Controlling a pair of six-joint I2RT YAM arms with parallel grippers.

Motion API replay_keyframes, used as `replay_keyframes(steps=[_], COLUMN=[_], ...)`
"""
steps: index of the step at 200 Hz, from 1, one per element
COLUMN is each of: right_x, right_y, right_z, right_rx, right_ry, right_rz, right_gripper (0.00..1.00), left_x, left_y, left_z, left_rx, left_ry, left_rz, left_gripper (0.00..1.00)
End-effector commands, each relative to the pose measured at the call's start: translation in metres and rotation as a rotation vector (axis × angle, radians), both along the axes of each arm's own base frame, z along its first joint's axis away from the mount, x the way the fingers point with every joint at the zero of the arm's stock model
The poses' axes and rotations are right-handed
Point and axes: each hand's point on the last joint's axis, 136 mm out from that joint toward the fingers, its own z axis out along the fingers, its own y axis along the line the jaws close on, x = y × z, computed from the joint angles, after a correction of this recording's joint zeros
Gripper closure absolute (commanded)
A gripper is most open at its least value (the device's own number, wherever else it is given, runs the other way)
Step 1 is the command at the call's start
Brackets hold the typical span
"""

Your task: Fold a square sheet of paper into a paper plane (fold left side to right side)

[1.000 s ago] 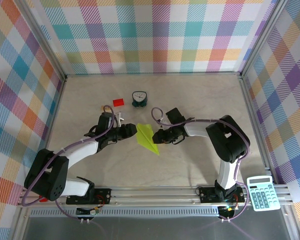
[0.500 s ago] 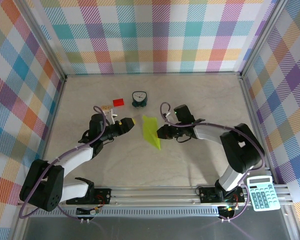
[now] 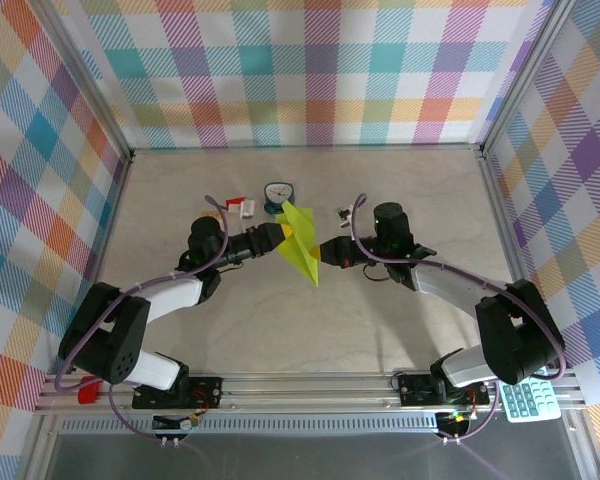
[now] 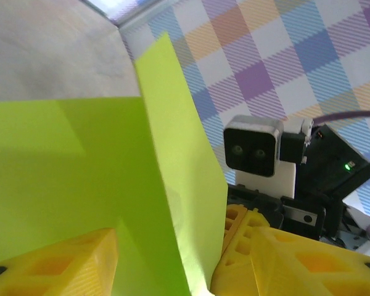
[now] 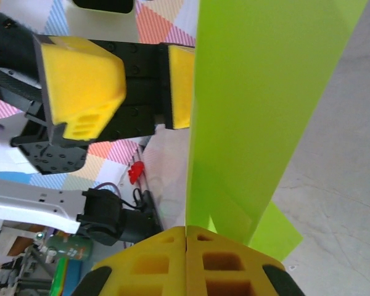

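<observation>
The square sheet of paper (image 3: 302,252) is lime yellow-green, creased to a pointed shape, and held up off the table, standing on edge. My right gripper (image 3: 325,254) is shut on its near right edge; in the right wrist view the paper (image 5: 259,92) rises straight out of the closed fingertips (image 5: 186,229). From the left, my left gripper (image 3: 277,233) stands open with the folded paper (image 4: 80,172) between its spread yellow fingers (image 4: 55,262), not clamped. Its two pads (image 5: 80,80) show apart in the right wrist view.
A small teal clock (image 3: 273,192) stands just behind the paper, partly hidden by it. A small red block (image 3: 234,201) lies left of the clock. A calculator (image 3: 528,398) rests on the front rail at the right. Plaid walls enclose the table (image 3: 400,320).
The paper has been lifted off the table and carried toward the back. My right gripper has shut on it. The left gripper has swung in from the left to straddle it.
</observation>
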Motion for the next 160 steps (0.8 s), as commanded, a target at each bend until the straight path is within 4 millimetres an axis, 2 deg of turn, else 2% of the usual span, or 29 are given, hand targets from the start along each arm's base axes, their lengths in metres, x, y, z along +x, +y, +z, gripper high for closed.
replay_keyframes(steps=[1,22,47,69,105,137,160], right_x=[-0.005,-0.004,-0.001,0.0,0.001,0.001,-0.003], right_y=[0.007,0.008,0.007,0.005,-0.007,-0.028,-0.035], right_z=[0.015,0.012,0.007,0.005,0.011,0.017,0.006], right_rx=[0.067,0.066,0.057,0.049,0.04,0.006,-0.045], right_ry=[0.001,0.014,0.026,0.028,0.008,-0.031,-0.011], right_rz=[0.062,0.062,0.046,0.023,-0.03,-0.116,-0.144], right_gripper=[1.0,1.0,1.0,0.95,0.73,0.45,0.31], left_x=[-0.004,-0.003,-0.002,-0.002,-0.003,-0.005,-0.008], left_y=[-0.016,-0.022,-0.022,-0.02,-0.018,-0.017,-0.021], left_z=[0.024,0.022,0.016,0.017,0.025,0.034,0.041], left_rx=[-0.044,-0.038,-0.008,0.007,-0.002,-0.015,-0.032], left_ry=[-0.087,-0.082,-0.072,-0.075,-0.089,-0.104,-0.113], left_rz=[-0.07,-0.082,-0.076,-0.059,-0.039,-0.036,-0.049], left_gripper=[0.45,0.52,0.68,0.8,0.93,0.95,0.96])
